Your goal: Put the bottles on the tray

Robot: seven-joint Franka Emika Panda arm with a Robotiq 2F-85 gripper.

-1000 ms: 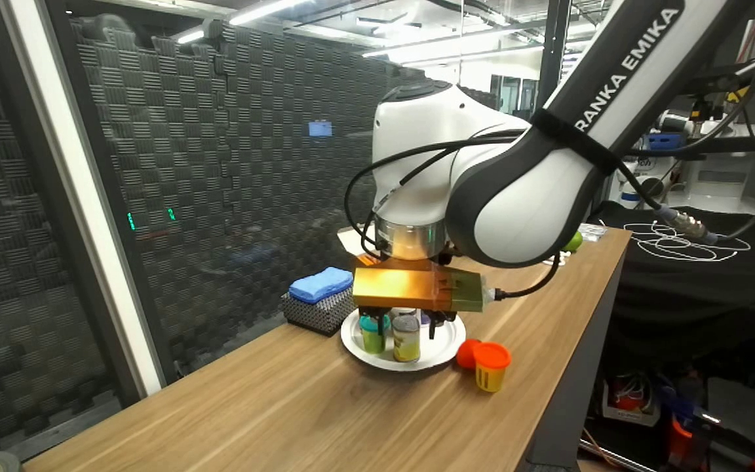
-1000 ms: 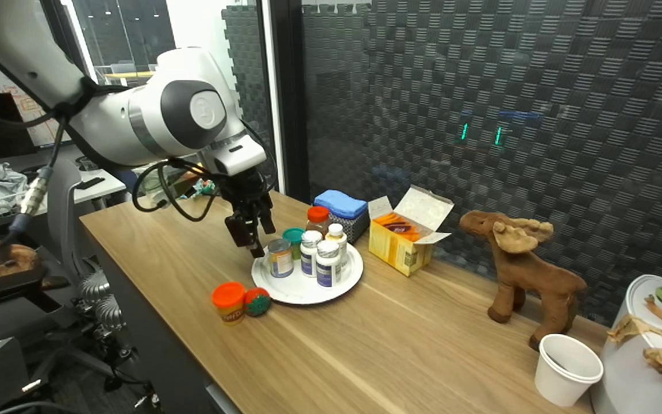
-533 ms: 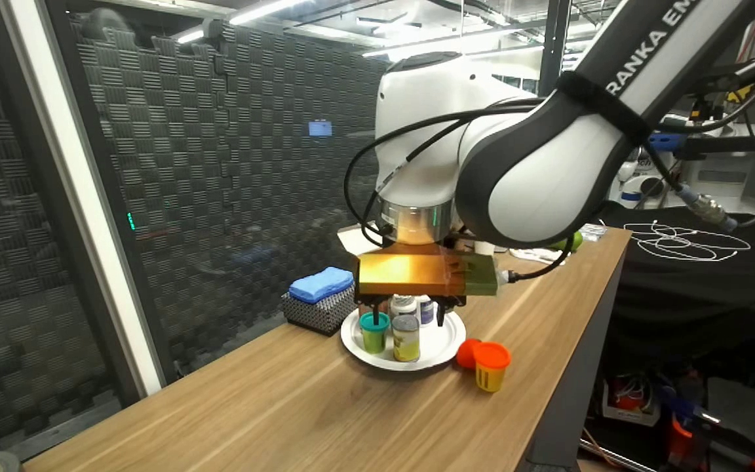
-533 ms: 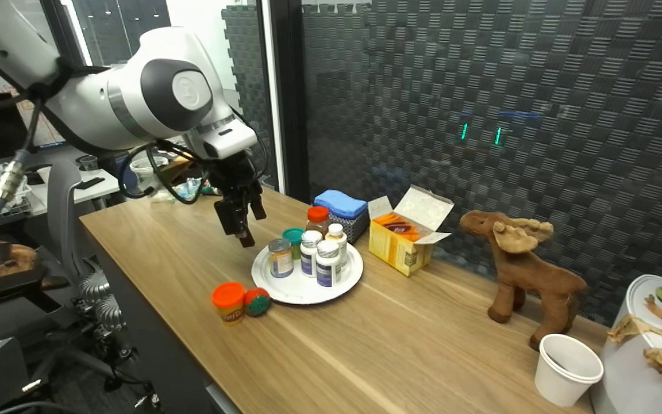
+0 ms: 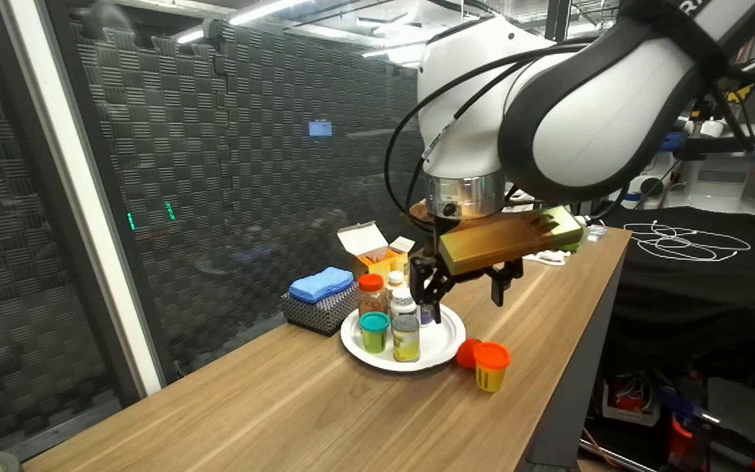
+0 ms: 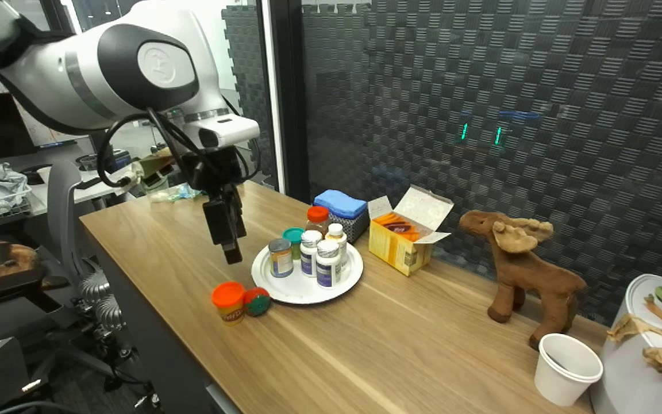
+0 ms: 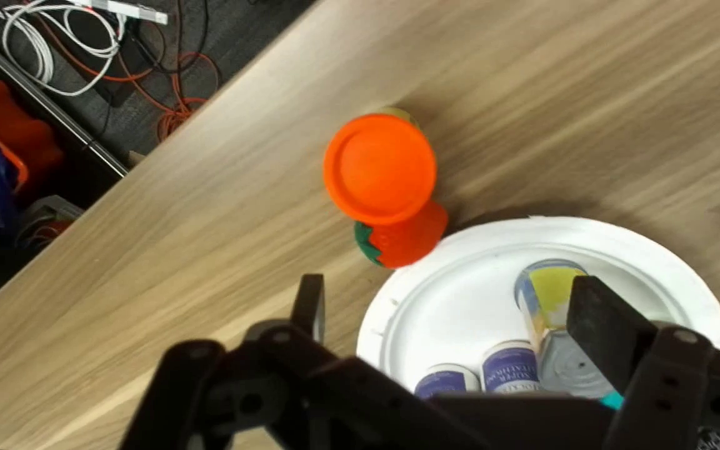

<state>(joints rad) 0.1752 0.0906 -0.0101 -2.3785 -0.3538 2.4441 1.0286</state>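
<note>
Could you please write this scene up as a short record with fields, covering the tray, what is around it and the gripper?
Destination: white tray, on the wooden tabletop
On the tray: teal-capped jar, grey-topped can, orange-red-capped jar and three white-capped bottles, all upright
Off the tray: orange-lidded tub, beside a red tomato-like object
End effector: gripper open, holding nothing, raised near the tray
Status: six items on the tray; orange-lidded tub not yet placed there
Also on the table: open yellow box, brown plush animal
</note>
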